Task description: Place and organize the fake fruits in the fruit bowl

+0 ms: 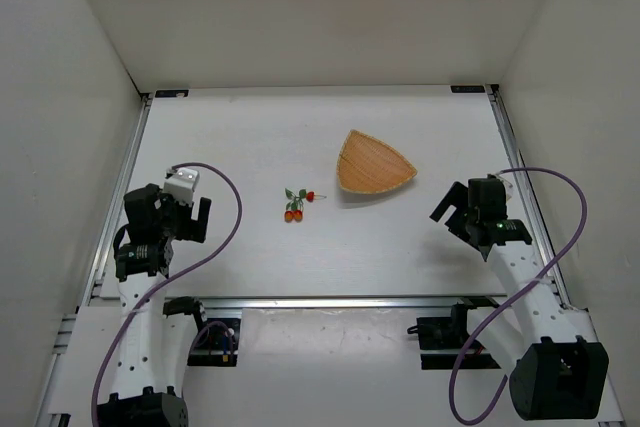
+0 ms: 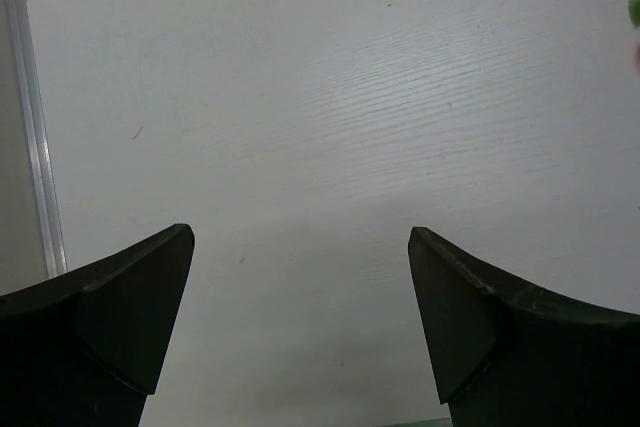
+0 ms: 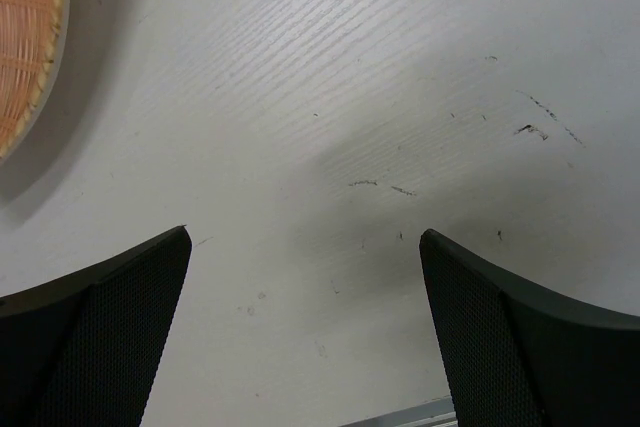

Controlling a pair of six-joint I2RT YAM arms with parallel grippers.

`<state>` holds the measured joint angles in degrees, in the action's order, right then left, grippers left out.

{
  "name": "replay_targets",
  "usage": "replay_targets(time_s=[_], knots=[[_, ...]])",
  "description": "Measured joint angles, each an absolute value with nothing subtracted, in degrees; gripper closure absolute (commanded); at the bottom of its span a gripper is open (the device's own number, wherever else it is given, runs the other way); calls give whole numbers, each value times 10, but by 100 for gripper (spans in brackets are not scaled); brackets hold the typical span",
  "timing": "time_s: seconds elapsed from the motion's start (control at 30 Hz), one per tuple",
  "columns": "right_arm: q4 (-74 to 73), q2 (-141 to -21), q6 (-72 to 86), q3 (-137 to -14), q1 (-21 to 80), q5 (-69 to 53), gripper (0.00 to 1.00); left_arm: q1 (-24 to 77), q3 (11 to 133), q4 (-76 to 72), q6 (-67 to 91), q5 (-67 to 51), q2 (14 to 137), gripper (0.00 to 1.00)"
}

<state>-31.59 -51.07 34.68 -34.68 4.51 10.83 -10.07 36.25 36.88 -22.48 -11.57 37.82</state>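
Fake fruits (image 1: pixel 296 204) lie on the counter (image 1: pixel 230 137) near the fruit bowl (image 1: pixel 372 163). Left tool (image 2: pixel 300 237) and right tool (image 3: pixel 305 237) gape empty.

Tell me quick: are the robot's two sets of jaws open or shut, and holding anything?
The left gripper: jaws open, holding nothing.
The right gripper: jaws open, holding nothing.
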Motion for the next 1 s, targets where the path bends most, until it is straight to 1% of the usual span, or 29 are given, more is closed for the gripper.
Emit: replay_targets(time_s=[0.13,0.27,0.37,0.53,0.63,0.7,0.8,0.9,1.0], knots=[[-316,-509,345,-347,45,108,1,-101,362,369,-234,-139,378,1],[-317,-510,339,-349,50,109,2,-93,368,388,-282,-223,406,1],[-326,-524,334,-363,75,122,2,-46,418,406,-283,-252,496,1],[-327,-565,329,-393,158,154,2,120,543,409,-276,-173,693,1],[-327,-585,339,-401,196,168,2,213,591,416,-253,-136,775,1],[-327,-595,346,-401,215,174,2,256,620,421,-233,-131,825,1],[-327,-606,358,-401,241,183,2,283,662,425,-202,-130,901,1],[-327,-611,366,-401,258,190,2,285,696,423,-174,-131,971,1],[-328,-612,373,-401,265,196,2,286,717,420,-155,-131,1017,1]])
